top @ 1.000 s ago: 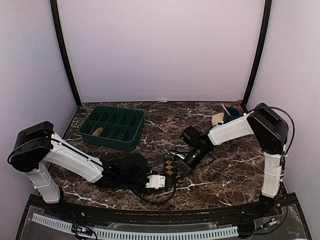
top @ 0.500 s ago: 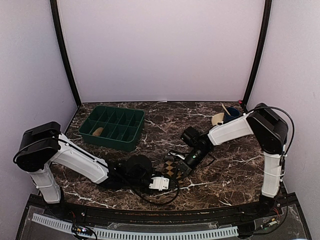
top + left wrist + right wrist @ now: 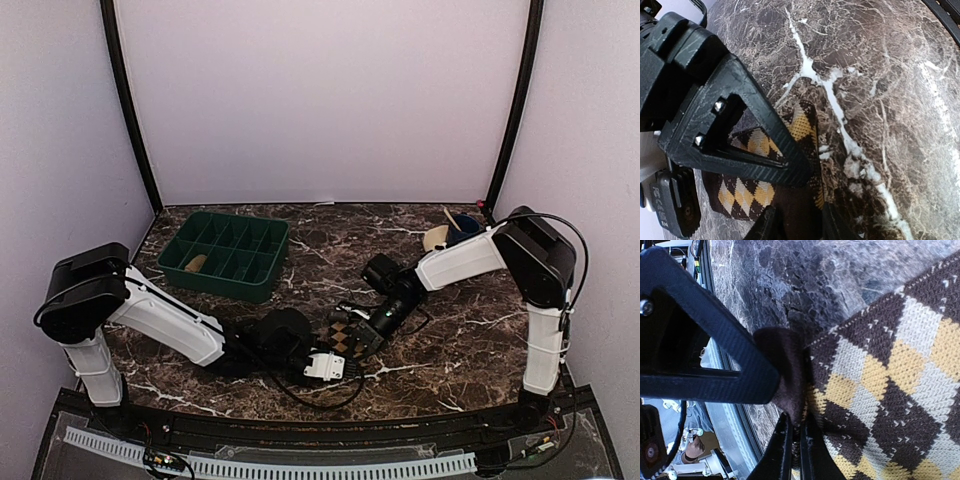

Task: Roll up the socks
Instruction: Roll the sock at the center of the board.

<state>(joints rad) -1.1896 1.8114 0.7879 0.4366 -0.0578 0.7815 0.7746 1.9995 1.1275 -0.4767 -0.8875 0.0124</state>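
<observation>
So the checkered sock (image 3: 345,334) is lying on the tabletop (image 3: 470,320), roughly centre and toward the near edge, and both arms are at it at once. The right tool (image 3: 796,450) has its fingers squeezed together on the dark brown end of the sock, with the fabric pinched between them in the right wrist view. The left tool (image 3: 800,227) reaches in from the opposite side and is held part open over that same dark end, not yet closed on it. The two tools sit just beside each other, and each wrist view is half filled by the other one's big black triangular finger. The rest of the sock spreads out flat, with diamonds in yellow, cream and dark brown. The green tray (image 3: 272,262) is well apart at back left, with a tan lump (image 3: 197,263) in its near-left compartment that's too small to make out. A bowl (image 3: 434,238) and a blue cup (image 3: 466,224) are at back right.
</observation>
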